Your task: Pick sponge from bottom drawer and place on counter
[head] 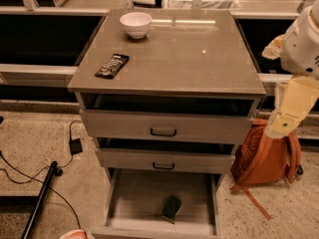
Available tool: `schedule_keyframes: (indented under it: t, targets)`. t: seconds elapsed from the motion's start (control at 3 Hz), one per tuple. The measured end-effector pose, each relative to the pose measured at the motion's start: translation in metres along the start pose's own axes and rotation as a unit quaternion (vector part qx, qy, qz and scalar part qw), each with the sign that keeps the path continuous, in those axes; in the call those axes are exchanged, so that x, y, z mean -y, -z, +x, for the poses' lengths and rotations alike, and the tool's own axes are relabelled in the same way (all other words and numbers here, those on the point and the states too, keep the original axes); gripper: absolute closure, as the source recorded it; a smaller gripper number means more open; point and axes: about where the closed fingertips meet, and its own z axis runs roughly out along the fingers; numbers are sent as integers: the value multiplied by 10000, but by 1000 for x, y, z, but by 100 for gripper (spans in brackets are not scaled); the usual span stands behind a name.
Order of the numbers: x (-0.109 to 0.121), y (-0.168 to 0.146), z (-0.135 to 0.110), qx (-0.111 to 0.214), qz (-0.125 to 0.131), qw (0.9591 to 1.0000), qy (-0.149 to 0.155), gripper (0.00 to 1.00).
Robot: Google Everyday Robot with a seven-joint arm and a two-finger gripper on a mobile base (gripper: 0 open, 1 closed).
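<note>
Speckled beige floor (40, 133), with dark glazed panels along the back wall behind 1 grey cabinet of 3 drawers.

Item 1: my claw (277, 128). It sits at the right edge of the view on the end of my white and cream arm. It points down and slightly left, just off the cabinet's right side at the height of the top drawer. It holds nothing that I can see. Whether it is open or closed, I cannot tell.

Item 2: 1 orange backpack (264, 158), on the floor below my claw, leaning against the cabinet's right side.

Item 3: top drawer (199, 127), black handle, pulled out a little.

Item 4: middle drawer (129, 159), black handle, also pulled out a little.

Item 5: bottom drawer (144, 193), pulled out furthest, plain grey inside.

Item 6: 1 sponge (172, 207), inside the bottom drawer, right of centre and near the front wall. Its dark face shows, and it sits tilted. It is well apart from my claw.

Item 7: counter (199, 59), glossy grey-brown.

Item 8: 1 white bowl (136, 24), upright on the counter's back left.

Item 9: 1 flat black bar (112, 65), lying near the counter's left edge, in front of the bowl.

Item 10: black cable with 1 small adapter (75, 146), on the floor left of the cabinet.

Item 11: 1 black pole (40, 198), lying aslant at lower left.
</note>
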Motion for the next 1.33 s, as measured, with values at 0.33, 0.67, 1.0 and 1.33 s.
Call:
schedule_keyframes:
  t: [0.33, 0.67, 1.0, 1.33]
  targets:
    - [-25, -56, -4, 499, -503, 9973, -173, 0]
    - [-81, -142, 9, 1559, -942, 9818, -527, 0]
    - [-88, -151, 23, 1532, -828, 9823, -688, 0]
    - [-86, -160, 12, 1776, -1025, 9773, -525, 0]
